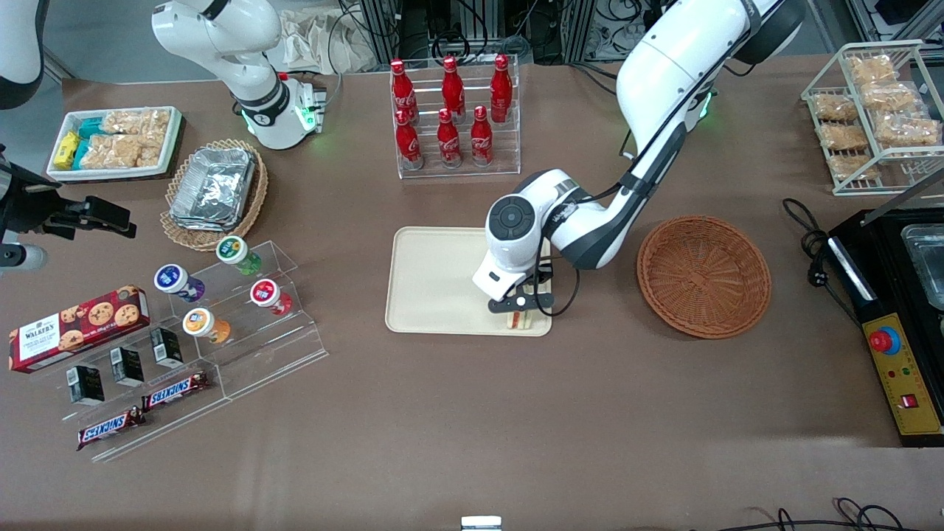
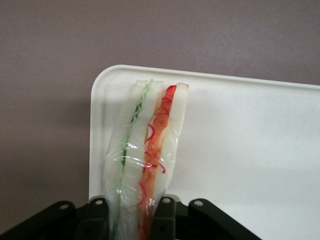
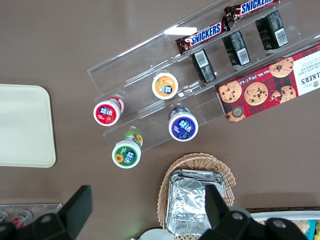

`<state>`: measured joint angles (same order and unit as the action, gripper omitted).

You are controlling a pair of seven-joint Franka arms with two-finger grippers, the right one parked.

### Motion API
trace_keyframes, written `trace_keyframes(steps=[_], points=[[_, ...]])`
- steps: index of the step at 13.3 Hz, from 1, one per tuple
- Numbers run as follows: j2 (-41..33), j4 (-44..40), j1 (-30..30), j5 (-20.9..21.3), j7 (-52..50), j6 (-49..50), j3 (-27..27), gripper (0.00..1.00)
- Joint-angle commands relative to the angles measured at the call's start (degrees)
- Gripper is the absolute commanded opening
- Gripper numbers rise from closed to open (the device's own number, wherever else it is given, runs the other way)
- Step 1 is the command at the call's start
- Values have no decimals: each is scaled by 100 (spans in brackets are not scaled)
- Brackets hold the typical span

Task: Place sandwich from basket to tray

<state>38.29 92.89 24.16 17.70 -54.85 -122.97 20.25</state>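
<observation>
The sandwich [image 2: 145, 155] is a plastic-wrapped white wedge with green and red filling; the gripper [image 1: 518, 308] has its jaws clamped on it, over the tray's [image 1: 431, 284] near corner.

left arm [image 1: 667, 96]: glossy white shells, dark grey joint bands | wrist: round dark grey cap with concentric rings | black cable looped beside wrist | green light at upper joint | end effector [image 1: 521, 308]: black fingers [image 2: 95, 220], round screw holes
</observation>
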Motion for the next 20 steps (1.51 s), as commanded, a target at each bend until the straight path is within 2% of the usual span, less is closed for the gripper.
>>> trace_keyframes(steps=[1, 2, 3, 5, 8, 10, 11, 13, 15, 18, 20], points=[[56, 62, 36, 251, -263, -17, -30, 29], [73, 62, 36, 251, -324, -17, -22, 85], [73, 62, 36, 251, -403, -17, -21, 100], [12, 18, 19, 243, -894, 9, -21, 100], [-312, 9, -34, 225, -1019, 149, -21, 100], [-829, -52, -69, 120, -1019, 902, -39, 100], [-1102, -87, -313, -72, -1002, 1219, -22, 100], [-1821, -26, -780, -721, -679, 1511, -12, 100], [-2446, 44, -1192, -1223, 84, 2115, -74, 100], [-3238, 219, -1107, -1751, 1288, 2697, -1213, 100], [-3835, 718, -1072, -1779, 2368, 2795, -1890, 100]])
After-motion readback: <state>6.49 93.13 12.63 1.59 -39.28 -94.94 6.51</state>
